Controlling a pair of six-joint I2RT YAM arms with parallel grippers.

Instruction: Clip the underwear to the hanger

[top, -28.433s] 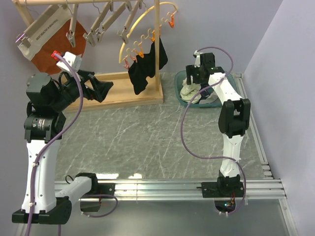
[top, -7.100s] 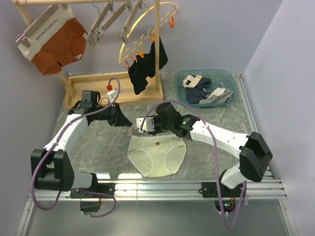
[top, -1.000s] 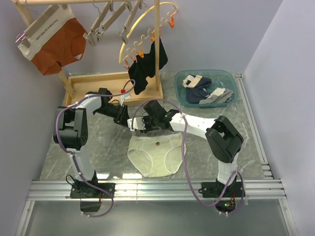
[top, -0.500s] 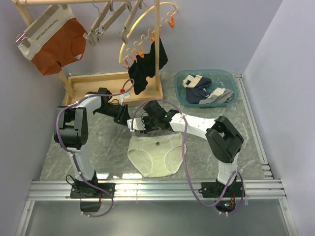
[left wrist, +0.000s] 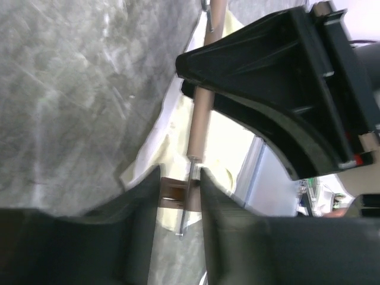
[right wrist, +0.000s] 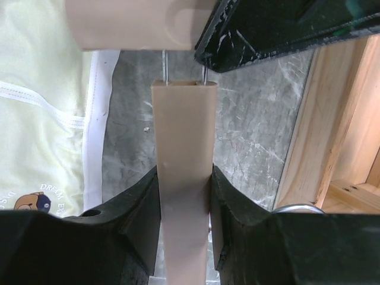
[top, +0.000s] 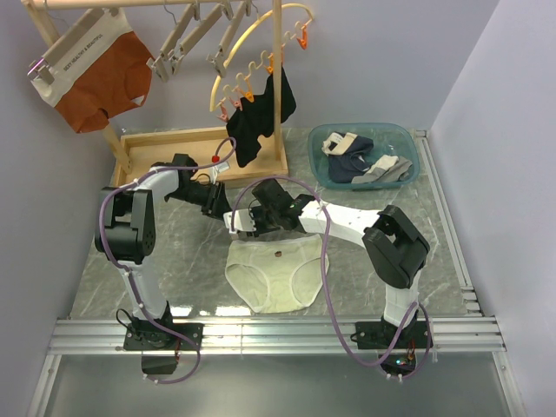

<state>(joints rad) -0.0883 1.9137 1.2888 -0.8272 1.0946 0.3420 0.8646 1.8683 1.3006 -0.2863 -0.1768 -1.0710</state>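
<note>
The pale cream underwear (top: 278,269) lies flat on the marble table, its waistband facing the far side. Just above its left waistband corner both arms meet at the light-wood hanger (top: 229,218). My right gripper (right wrist: 183,202) is shut on the hanger's flat bar (right wrist: 182,136), and the underwear (right wrist: 41,119) shows to its left. My left gripper (left wrist: 180,190) is shut on a brown clip (left wrist: 172,190) at the end of the hanger bar (left wrist: 197,119), directly over the underwear's edge (left wrist: 169,139). The right gripper's dark body fills the upper right of the left wrist view.
A wooden rack at the back left holds rust-orange briefs (top: 104,74), several spare hangers (top: 195,35) and a yellow hoop (top: 261,52) with a black garment (top: 256,117). Its tray base (top: 174,152) lies close behind the grippers. A teal basin (top: 365,156) of clothes stands back right.
The left jaws narrowed onto the clip. Both arms and the underwear stay almost where they were.
</note>
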